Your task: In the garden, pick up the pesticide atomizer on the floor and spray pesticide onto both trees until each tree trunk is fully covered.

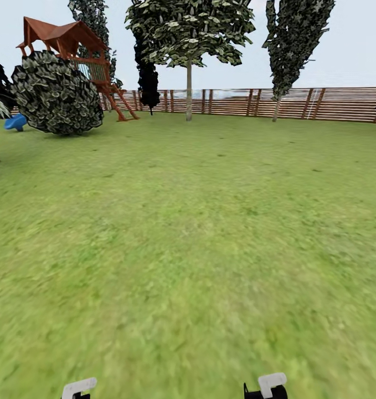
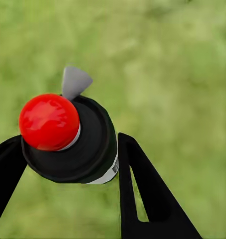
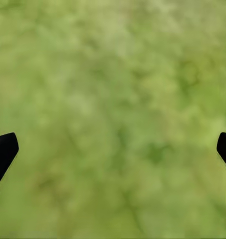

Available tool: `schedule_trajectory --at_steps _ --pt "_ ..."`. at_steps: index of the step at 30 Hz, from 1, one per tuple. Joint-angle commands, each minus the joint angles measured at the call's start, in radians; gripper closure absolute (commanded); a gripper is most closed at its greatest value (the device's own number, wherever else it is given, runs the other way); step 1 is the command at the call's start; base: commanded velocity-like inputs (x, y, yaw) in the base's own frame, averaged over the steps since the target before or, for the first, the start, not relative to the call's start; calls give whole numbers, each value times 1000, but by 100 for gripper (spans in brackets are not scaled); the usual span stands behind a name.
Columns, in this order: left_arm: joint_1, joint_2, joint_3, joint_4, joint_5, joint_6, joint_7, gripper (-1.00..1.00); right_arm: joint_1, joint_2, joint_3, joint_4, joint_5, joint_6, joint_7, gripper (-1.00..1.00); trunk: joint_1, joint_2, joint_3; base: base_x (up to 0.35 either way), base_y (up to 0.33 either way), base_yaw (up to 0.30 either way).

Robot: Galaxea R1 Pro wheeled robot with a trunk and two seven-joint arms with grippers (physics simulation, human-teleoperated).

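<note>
Already the left gripper (image 2: 68,149) has its jaws clamped on the atomizer (image 2: 68,137), ready for spraying; the right gripper (image 3: 113,149) hangs wide open, empty, over the grass (image 1: 199,233).

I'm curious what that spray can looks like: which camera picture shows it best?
The left wrist view: the pesticide atomizer, black with a red cap and grey nozzle, sits close up between the left gripper fingers. The head view looks over lawn toward trees; the right wrist view looks at grass.

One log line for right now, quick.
left gripper: shut on atomizer | right gripper: open, over grass | ahead: lawn, fence
</note>
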Motion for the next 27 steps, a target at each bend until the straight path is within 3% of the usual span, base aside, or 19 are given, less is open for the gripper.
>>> schedule_trajectory --at_steps 1,27 --pt "-1 0 2 1 -5 -4 3 100 -1 0 8 1 6 0 -10 -100 0 0 -1 340 0 0" --pt "-1 0 2 1 -5 -4 3 100 -1 0 8 1 6 0 -11 -100 0 0 -1 340 0 0"
